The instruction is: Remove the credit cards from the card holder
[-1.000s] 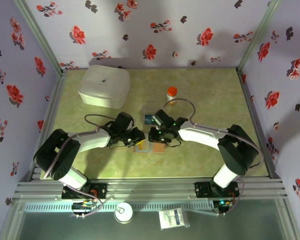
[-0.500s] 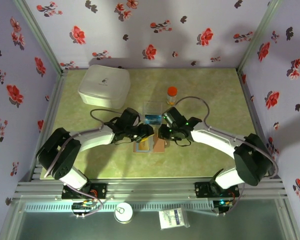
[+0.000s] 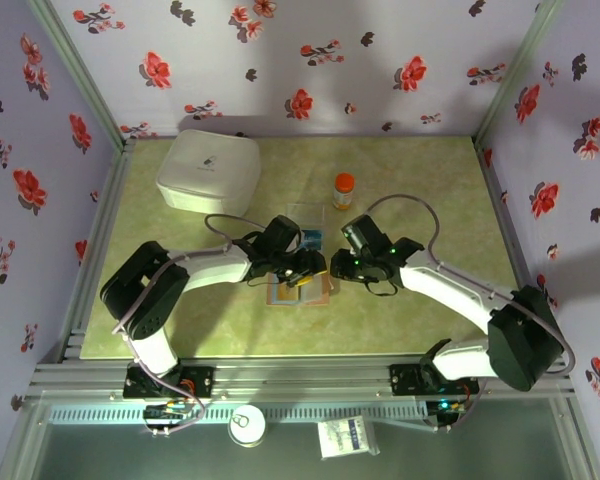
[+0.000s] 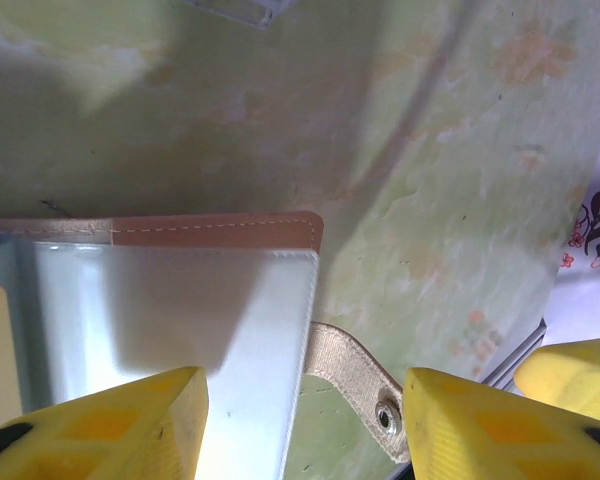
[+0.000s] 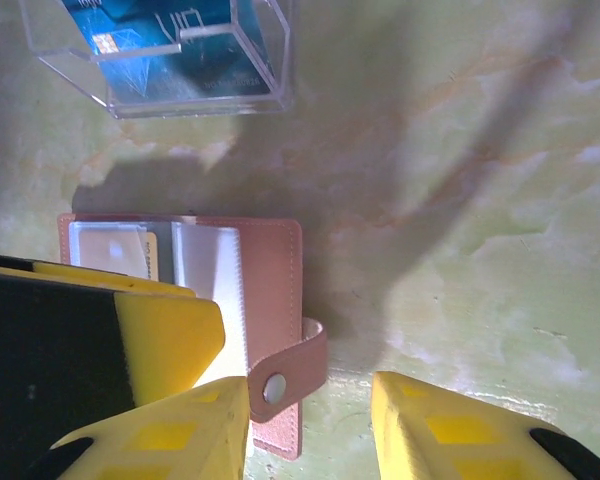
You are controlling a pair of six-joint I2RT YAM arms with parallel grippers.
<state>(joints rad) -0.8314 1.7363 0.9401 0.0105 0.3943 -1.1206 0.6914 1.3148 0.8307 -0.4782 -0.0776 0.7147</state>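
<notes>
On the green table (image 3: 430,180), the brown card holder (image 5: 275,270) lies open, clear sleeves up, beneath the left claw (image 4: 305,420) and right claw (image 5: 310,420), both released; a blue credit card (image 5: 165,40) rests in the far tray (image 5: 265,60).

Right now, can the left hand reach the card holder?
Probably yes. The left hand hovers open right over the card holder, with nothing between them; the right hand stands close, over its strap.
</notes>
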